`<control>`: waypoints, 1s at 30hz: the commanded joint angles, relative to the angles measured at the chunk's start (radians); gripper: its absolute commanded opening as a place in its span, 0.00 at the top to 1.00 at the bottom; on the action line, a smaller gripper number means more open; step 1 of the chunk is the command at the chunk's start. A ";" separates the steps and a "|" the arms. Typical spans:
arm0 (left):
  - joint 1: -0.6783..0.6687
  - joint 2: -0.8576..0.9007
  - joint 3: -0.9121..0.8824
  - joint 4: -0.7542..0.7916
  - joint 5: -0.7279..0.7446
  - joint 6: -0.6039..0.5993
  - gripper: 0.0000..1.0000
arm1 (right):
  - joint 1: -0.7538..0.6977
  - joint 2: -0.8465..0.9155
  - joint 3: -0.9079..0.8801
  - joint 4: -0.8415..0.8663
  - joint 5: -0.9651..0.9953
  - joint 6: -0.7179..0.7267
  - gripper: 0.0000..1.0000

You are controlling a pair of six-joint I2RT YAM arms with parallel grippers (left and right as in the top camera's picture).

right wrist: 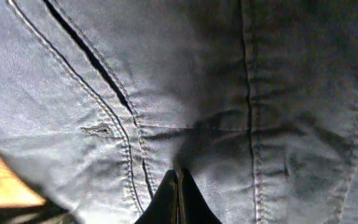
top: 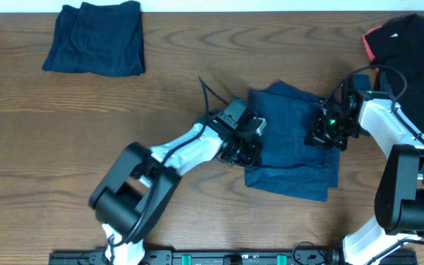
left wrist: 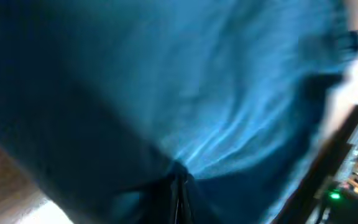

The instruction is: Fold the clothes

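A blue pair of shorts (top: 293,140) lies partly folded on the wooden table, right of centre. My left gripper (top: 250,151) is at its left edge, and my right gripper (top: 322,136) is at its right edge. In the left wrist view the blue cloth (left wrist: 197,81) fills the frame and gathers into the shut fingertips (left wrist: 179,186). In the right wrist view the seamed, stitched cloth (right wrist: 229,81) lies beneath the shut fingertips (right wrist: 178,177).
A folded dark blue garment (top: 94,38) lies at the back left. A black garment with red trim (top: 411,44) is heaped at the back right, next to the right arm. Bare wooden table (top: 65,140) shows on the left.
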State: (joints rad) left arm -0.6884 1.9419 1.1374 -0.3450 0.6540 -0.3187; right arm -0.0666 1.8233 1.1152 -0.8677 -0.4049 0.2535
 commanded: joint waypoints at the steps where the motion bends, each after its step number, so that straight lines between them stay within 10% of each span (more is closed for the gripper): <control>1: 0.000 0.039 -0.015 -0.036 0.017 -0.014 0.94 | 0.008 0.003 -0.008 0.001 -0.010 0.012 0.99; 20: 0.003 -0.230 -0.006 -0.275 -0.377 -0.008 0.94 | 0.008 0.003 -0.008 0.009 0.068 0.048 0.99; 30: 0.003 -0.352 0.005 -0.023 -0.438 0.022 0.94 | 0.016 0.003 -0.008 0.011 0.056 0.050 0.99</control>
State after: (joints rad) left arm -0.6884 1.5600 1.1389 -0.3973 0.2497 -0.3126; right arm -0.0658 1.8233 1.1149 -0.8574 -0.3439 0.2863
